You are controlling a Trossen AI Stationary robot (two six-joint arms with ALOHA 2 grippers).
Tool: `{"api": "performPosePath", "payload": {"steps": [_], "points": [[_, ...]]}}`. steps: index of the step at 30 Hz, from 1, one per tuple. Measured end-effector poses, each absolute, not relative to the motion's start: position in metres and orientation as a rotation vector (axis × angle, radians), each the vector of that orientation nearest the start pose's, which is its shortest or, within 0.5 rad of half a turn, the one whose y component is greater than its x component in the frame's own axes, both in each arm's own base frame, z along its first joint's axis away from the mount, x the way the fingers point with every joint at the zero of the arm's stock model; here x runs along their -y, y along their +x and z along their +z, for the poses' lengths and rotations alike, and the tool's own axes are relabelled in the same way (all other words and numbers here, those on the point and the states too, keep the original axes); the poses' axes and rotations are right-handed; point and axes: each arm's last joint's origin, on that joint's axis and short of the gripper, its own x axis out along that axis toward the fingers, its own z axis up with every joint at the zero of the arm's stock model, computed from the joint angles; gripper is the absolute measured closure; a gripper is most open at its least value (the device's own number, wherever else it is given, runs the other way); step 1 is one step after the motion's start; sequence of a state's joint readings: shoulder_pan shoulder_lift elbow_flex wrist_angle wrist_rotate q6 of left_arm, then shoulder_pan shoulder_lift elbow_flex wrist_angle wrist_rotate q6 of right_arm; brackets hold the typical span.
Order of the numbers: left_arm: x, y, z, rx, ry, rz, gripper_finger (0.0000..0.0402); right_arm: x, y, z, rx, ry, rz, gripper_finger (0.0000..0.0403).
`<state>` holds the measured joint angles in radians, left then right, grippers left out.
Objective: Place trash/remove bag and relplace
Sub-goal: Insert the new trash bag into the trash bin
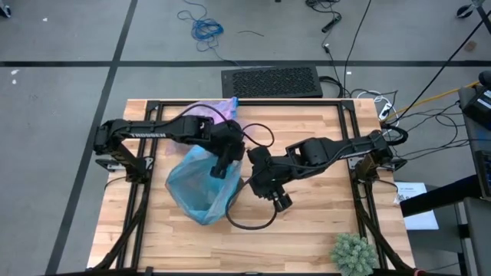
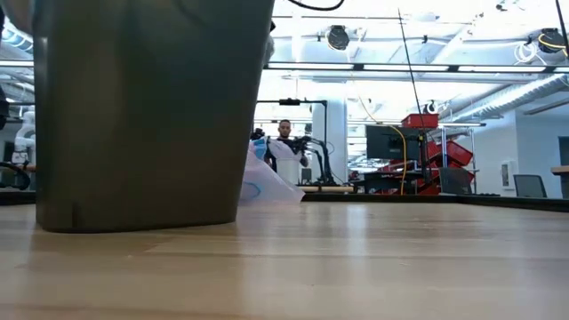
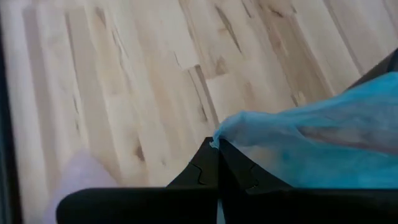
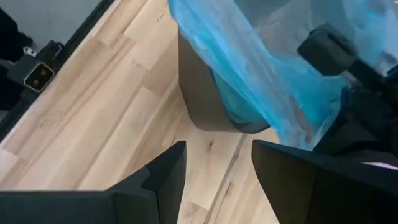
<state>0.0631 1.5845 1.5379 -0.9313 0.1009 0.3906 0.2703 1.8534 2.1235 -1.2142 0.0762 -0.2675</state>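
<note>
The bin (image 1: 201,188) stood on the table (image 1: 307,222) left of centre, a bag (image 1: 211,113) lying behind it, a plant (image 1: 354,253) at the front right corner

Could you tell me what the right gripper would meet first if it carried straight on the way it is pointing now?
Probably the bin, with the blue bag draped over it, straight ahead of the open right gripper. Depth is unclear, so bare table might come first.

dark bin (image 2: 147,116) stands upright on wooden tabletop (image 2: 356,267), filling the left side. pale plastic (image 2: 267,182) shows just behind it. person (image 2: 284,142) far off in room.
</note>
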Motion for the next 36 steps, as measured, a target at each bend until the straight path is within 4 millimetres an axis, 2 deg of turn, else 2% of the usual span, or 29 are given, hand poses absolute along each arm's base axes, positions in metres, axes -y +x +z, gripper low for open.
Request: {"api": "performPosePath", "payload": {"steps": [5,10,18,27,31,36], "points": [[-0.018,0.328,0.340,-0.896,0.368,-0.245,0.0402,-0.096,0.356,0.412,-0.872,-0.385,0.290,0.0227],[-0.018,0.329,0.343,-0.874,0.375,-0.242,0.0402,-0.095,0.353,0.426,-0.825,-0.341,0.269,0.0227],[-0.016,0.329,0.368,-0.805,0.310,-0.196,0.0398,-0.094,0.350,0.437,-0.789,-0.302,0.249,0.0227],[-0.016,0.327,0.403,-0.699,0.227,-0.146,0.0328,-0.097,0.349,0.437,-0.793,-0.295,0.252,0.0227],[-0.016,0.326,0.404,-0.699,0.224,-0.144,0.0299,-0.097,0.349,0.437,-0.793,-0.295,0.252,0.0227],[-0.016,0.326,0.403,-0.703,0.223,-0.145,0.0284,-0.097,0.349,0.437,-0.794,-0.292,0.251,0.0227]]}}
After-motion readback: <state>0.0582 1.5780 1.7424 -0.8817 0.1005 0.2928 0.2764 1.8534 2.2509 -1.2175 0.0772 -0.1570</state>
